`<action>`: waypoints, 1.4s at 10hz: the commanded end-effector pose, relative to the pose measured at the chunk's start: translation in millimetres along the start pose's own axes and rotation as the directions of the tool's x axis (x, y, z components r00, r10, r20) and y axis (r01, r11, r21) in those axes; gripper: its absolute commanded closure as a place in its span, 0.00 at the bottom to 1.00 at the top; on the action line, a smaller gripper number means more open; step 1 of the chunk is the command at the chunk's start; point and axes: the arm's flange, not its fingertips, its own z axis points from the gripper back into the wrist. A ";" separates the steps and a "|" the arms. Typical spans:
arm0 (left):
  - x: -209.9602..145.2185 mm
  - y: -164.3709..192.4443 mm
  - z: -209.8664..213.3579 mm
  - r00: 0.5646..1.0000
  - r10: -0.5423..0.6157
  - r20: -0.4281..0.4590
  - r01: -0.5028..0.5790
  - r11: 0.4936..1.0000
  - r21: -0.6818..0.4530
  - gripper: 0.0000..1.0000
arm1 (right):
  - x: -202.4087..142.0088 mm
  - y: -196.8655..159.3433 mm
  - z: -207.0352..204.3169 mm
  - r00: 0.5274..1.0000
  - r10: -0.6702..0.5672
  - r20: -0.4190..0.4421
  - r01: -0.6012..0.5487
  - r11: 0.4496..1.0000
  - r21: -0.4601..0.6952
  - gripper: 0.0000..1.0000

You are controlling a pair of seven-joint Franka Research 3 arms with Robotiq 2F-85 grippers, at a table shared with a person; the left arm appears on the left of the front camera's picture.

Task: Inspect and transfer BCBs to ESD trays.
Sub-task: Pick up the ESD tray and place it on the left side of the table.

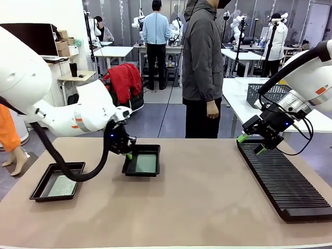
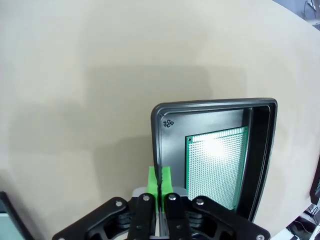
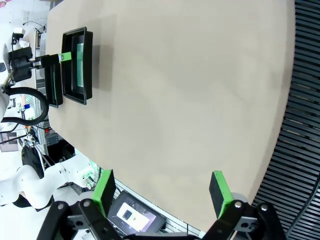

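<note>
Black tray (image 2: 215,150) rim pinched in my left gripper (image 2: 160,181) at 9 o'clock, for repositioning; right gripper (image 3: 162,187) spread, idle.

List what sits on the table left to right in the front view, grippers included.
Black tray with a green board → left gripper, shut on the rim of the second tray → second tray with a green board → right gripper, open → long black slotted rack.
</note>
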 end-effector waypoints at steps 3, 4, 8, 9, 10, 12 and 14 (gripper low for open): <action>-13.6 65.5 11.5 1.000 0.006 0.008 -0.006 0.999 -0.041 0.97 | -0.1 2.5 -0.7 1.000 -0.023 0.011 0.023 1.000 -0.005 0.00; -17.2 76.6 13.5 1.000 0.003 0.003 -0.003 0.999 -0.047 0.97 | -0.1 2.5 -0.7 1.000 -0.023 0.011 0.023 1.000 -0.005 0.00; -46.8 101.8 25.4 0.999 0.013 0.029 -0.012 0.999 -0.031 0.97 | -0.1 2.5 -0.7 1.000 -0.023 0.011 0.023 1.000 -0.005 0.00; -52.9 107.6 26.0 0.999 0.025 0.032 -0.024 0.999 -0.028 0.97 | -0.1 2.5 -0.7 1.000 -0.023 0.011 0.023 1.000 -0.005 0.00; -58.0 113.4 25.9 0.999 0.038 0.034 -0.037 0.999 -0.027 0.97 | -0.1 2.5 -0.7 1.000 -0.023 0.011 0.023 1.000 -0.005 0.00; -63.1 121.5 21.8 0.998 0.053 0.034 -0.052 0.998 -0.029 0.97 | -0.1 2.5 -0.7 1.000 -0.023 0.011 0.023 1.000 -0.005 0.00; -68.7 127.0 20.2 0.998 0.055 0.036 -0.054 0.998 -0.034 0.97 | -0.1 2.5 -0.7 1.000 -0.023 0.011 0.023 1.000 -0.005 0.00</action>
